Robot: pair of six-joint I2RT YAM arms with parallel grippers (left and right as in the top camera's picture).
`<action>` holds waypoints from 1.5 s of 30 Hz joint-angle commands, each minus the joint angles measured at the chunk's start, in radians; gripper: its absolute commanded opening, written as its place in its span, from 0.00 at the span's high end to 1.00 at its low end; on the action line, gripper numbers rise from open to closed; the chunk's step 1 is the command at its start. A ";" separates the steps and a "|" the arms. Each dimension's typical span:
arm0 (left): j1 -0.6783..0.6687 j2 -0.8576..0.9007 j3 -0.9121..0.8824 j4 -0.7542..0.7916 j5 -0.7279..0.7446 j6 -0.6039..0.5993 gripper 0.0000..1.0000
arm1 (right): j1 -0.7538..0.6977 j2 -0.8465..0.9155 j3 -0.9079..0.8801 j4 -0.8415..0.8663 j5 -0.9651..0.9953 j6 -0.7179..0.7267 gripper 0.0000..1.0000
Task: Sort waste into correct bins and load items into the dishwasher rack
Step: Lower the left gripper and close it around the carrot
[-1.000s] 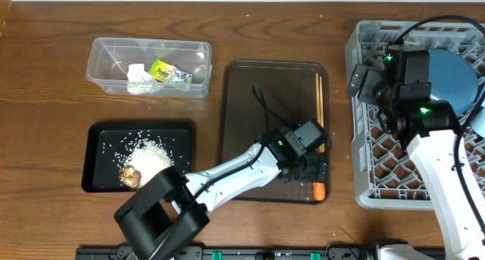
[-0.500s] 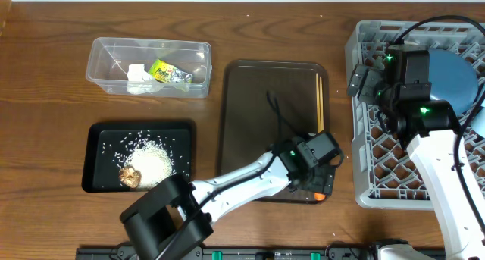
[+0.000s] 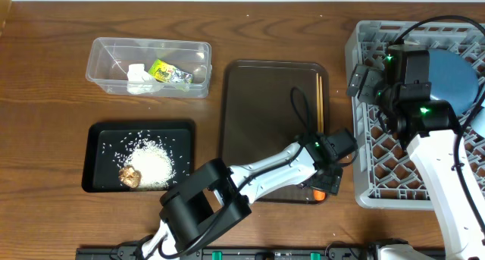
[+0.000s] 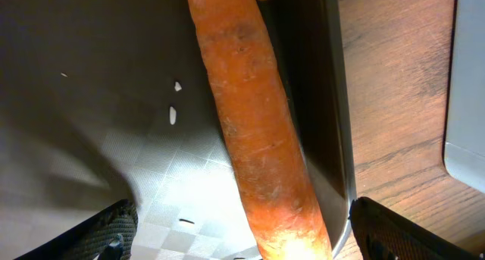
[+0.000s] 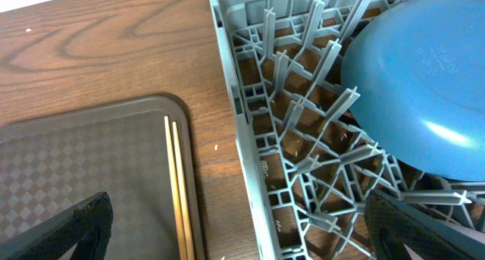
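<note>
The small orange carrot (image 3: 319,192) (image 4: 258,139) lies along the right rim of the brown serving tray (image 3: 258,101), at its near right corner. My left gripper (image 3: 327,183) (image 4: 242,241) hangs open right over it, one finger on each side, not gripping. Two wooden chopsticks (image 3: 320,101) (image 5: 178,184) lie on the tray's right side. The grey dishwasher rack (image 3: 371,161) (image 5: 250,139) holds the blue plate (image 3: 451,74) (image 5: 424,86). My right gripper (image 3: 365,82) (image 5: 242,230) is open and holds nothing above the rack's left edge.
The clear tub (image 3: 102,63) at the back left holds a white tissue (image 3: 137,79) and a yellow-green wrapper (image 3: 168,72). The black tray (image 3: 102,139) in front of it holds rice (image 3: 151,160) and a brown lump (image 3: 130,176).
My left arm has swung right and toward the tray's near right corner, ending over the carrot. The right arm has stayed where it was.
</note>
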 commanded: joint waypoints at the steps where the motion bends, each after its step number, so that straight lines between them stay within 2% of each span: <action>1: -0.002 0.011 0.016 -0.005 -0.035 0.010 0.09 | -0.001 -0.006 0.003 -0.001 0.017 0.002 0.01; 4: -0.001 0.012 0.016 -0.010 -0.049 -0.003 0.09 | -0.001 -0.006 0.003 -0.001 0.017 0.002 0.01; 10: 0.003 0.012 0.016 -0.095 -0.182 -0.097 0.09 | -0.001 -0.006 0.003 -0.001 0.017 0.002 0.01; 20: 0.013 0.012 0.016 -0.138 -0.257 -0.103 0.09 | -0.001 -0.006 0.003 0.000 0.017 0.002 0.01; 23: 0.034 0.012 0.016 -0.134 -0.259 -0.095 0.09 | -0.001 -0.006 0.003 -0.001 0.017 0.002 0.01; 27: 0.058 0.012 0.016 -0.088 -0.258 0.071 0.10 | -0.001 -0.006 0.003 -0.001 0.017 0.002 0.01; 29: 0.059 0.012 0.016 -0.063 -0.254 0.106 0.11 | -0.001 -0.006 0.003 -0.001 0.017 0.002 0.01; 34: 0.058 0.013 0.014 -0.028 -0.185 0.109 0.18 | -0.001 -0.006 0.003 -0.001 0.017 0.002 0.01; 42: 0.058 0.042 -0.016 -0.030 -0.187 0.013 0.20 | -0.001 -0.006 0.003 0.000 0.017 0.002 0.01; 45: 0.058 0.046 -0.020 -0.029 -0.187 0.013 0.25 | -0.001 -0.006 0.003 -0.001 0.017 0.002 0.01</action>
